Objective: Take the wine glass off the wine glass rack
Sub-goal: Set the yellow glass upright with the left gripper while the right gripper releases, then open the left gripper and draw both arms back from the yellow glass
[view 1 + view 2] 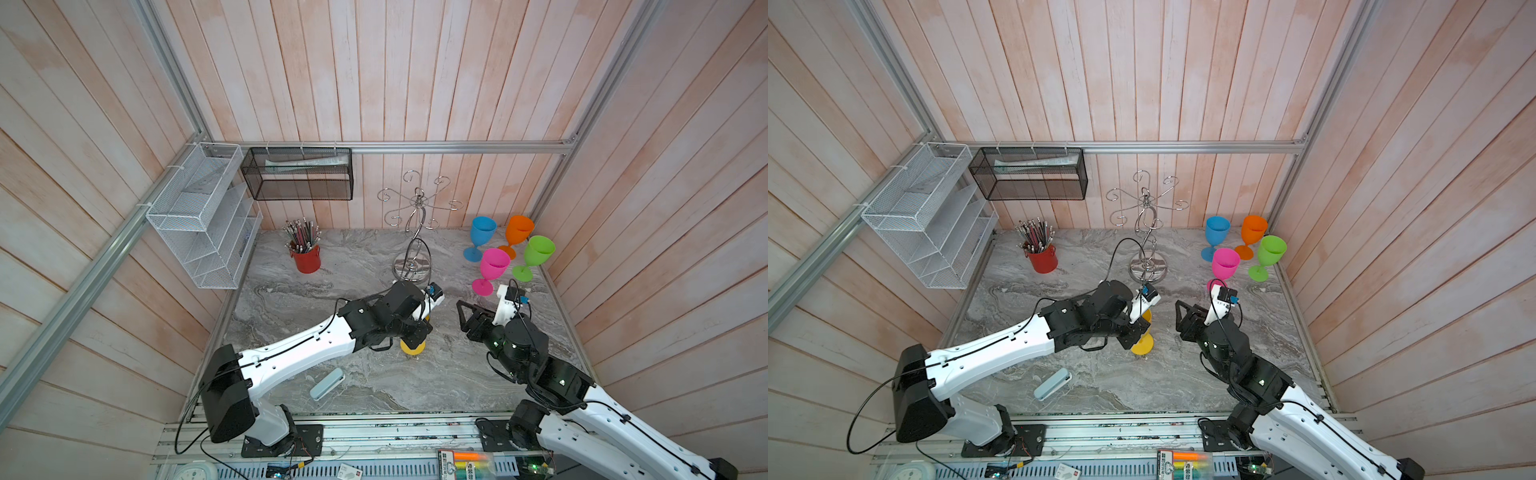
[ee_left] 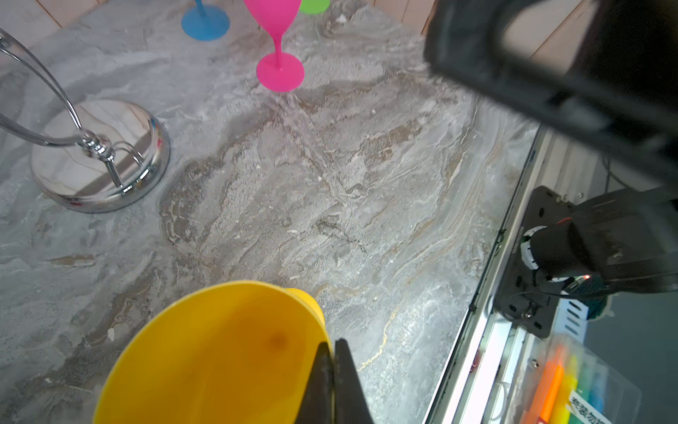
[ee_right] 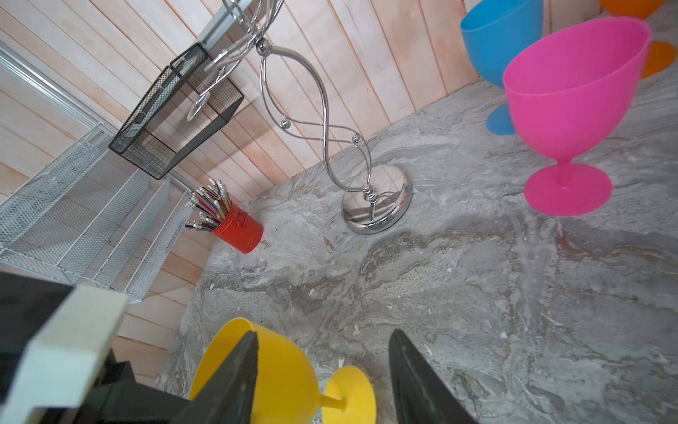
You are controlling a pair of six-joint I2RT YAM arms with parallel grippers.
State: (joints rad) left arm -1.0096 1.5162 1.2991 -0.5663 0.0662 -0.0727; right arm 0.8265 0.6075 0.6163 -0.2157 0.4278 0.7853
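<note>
In both top views the left arm stretches out low across the marble-patterned tabletop (image 1: 332, 299), its wrist bent down. The left gripper (image 1: 415, 332) is over the yellow wine glass (image 1: 412, 348), which is well in front of the wine glass rack (image 1: 415, 232) and off its hooks. The right arm is folded up at the elbow. The right gripper (image 1: 462, 316) hangs above bare table, apart from the glass. The rack is shiny chrome wire with a twisted stem, a round mirrored base and curled hook arms, all bare. Blue (image 1: 483, 230), orange (image 1: 519, 228), green (image 1: 539, 249) and pink (image 1: 494, 264) goblets of matte plastic stand upright to its right. In a top view the yellow glass (image 1: 1143, 344) shows a bowl edge and a round foot under the gripper.

In the left wrist view the left gripper (image 2: 333, 378) has its two black fingers pinched together on the wall of the smooth, opaque yellow bowl (image 2: 220, 352). The rack's domed base (image 2: 99, 158) reflects the wall planks.

In the right wrist view the right gripper (image 3: 324, 332) has its dark, tapered fingers spread well apart and grips nothing. The yellow glass (image 3: 282, 370) shows its bowl, short stem and disc foot. I cannot tell whether the foot rests on the marble.
</note>
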